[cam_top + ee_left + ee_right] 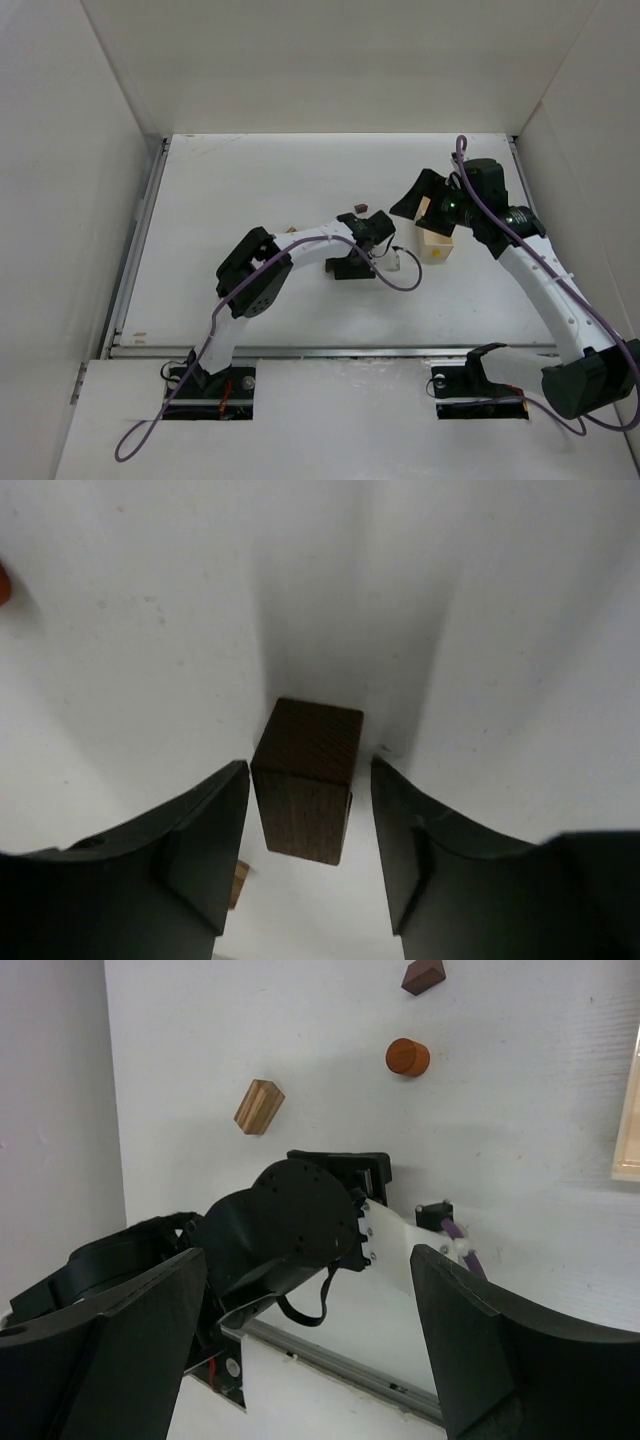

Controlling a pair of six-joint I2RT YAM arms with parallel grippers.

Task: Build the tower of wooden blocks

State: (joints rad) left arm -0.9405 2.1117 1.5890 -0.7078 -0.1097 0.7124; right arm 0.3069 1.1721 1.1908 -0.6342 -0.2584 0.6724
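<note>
Between open fingers of left end effector (pixel 309 780), apparently, dark block (pixel 306 742)

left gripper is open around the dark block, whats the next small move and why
Probably close the left gripper. Its jaws are open around the dark brown block, while the tan block and orange cylinder lie apart, unstacked, so this block likely needs carrying over to one.

A robotics lab test cell: a bare white table (pixel 250 180) boxed in by plain white panel walls (pixel 70 220) at 9, 12 and 3 o'clock. The left arm (pixel 250 280) and right arm (pixel 545 290) are bolted at 6 o'clock, behind a metal rail (pixel 330 351), and trail purple cables (pixel 461 152).
</note>
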